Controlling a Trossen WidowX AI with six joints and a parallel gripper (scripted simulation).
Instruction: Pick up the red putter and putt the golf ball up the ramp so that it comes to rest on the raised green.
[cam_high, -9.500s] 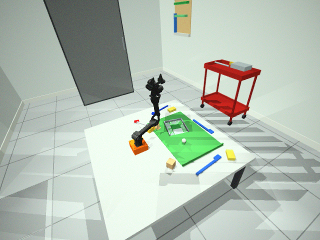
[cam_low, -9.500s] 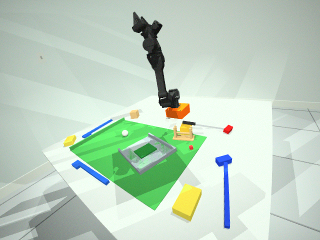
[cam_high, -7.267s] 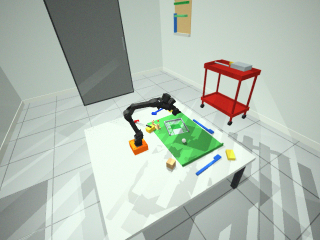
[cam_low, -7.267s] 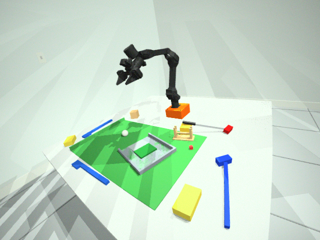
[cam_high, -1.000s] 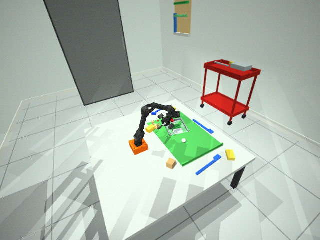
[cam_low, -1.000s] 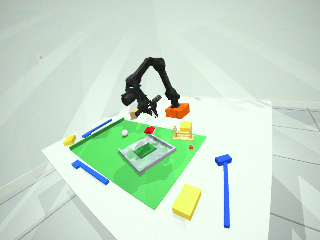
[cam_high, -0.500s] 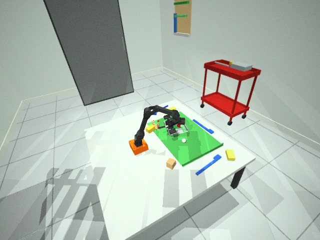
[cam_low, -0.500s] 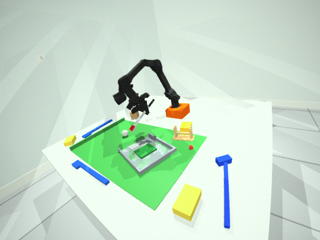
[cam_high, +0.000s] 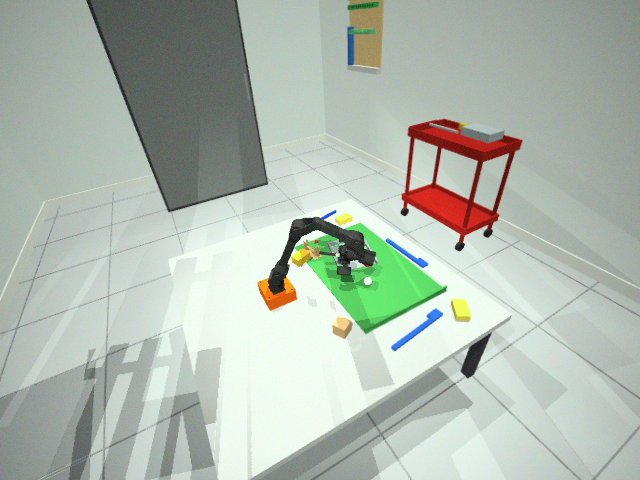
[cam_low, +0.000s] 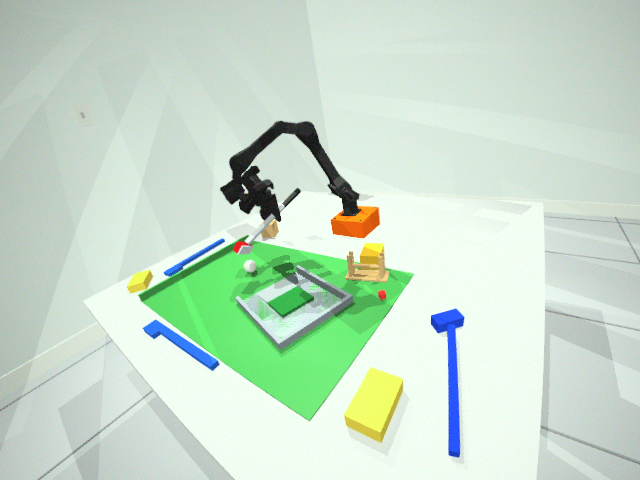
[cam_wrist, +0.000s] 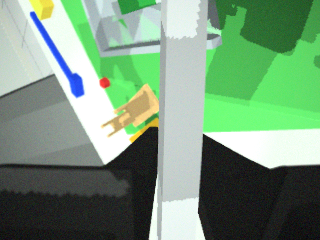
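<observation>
My gripper (cam_low: 264, 202) is shut on the grey shaft of the red putter and holds it in the air above the near-base edge of the green mat (cam_low: 268, 315). The putter slants down to its red head (cam_low: 240, 247), which hangs just above and beside the white golf ball (cam_low: 250, 266). The ball lies on the mat, also seen in the top view (cam_high: 367, 281), with my gripper (cam_high: 354, 258) above it. The raised green (cam_low: 292, 302) sits inside a grey ramp frame at the mat's middle. In the wrist view the shaft (cam_wrist: 182, 120) runs straight up the picture.
A wooden putter stand (cam_low: 367, 266) with a yellow block (cam_low: 372, 253) behind it stands at the mat's corner, a small red cube (cam_low: 382, 294) near it. Blue bars (cam_low: 452, 382) and yellow blocks (cam_low: 373, 404) lie around the mat. The arm's orange base (cam_low: 355, 221) is behind.
</observation>
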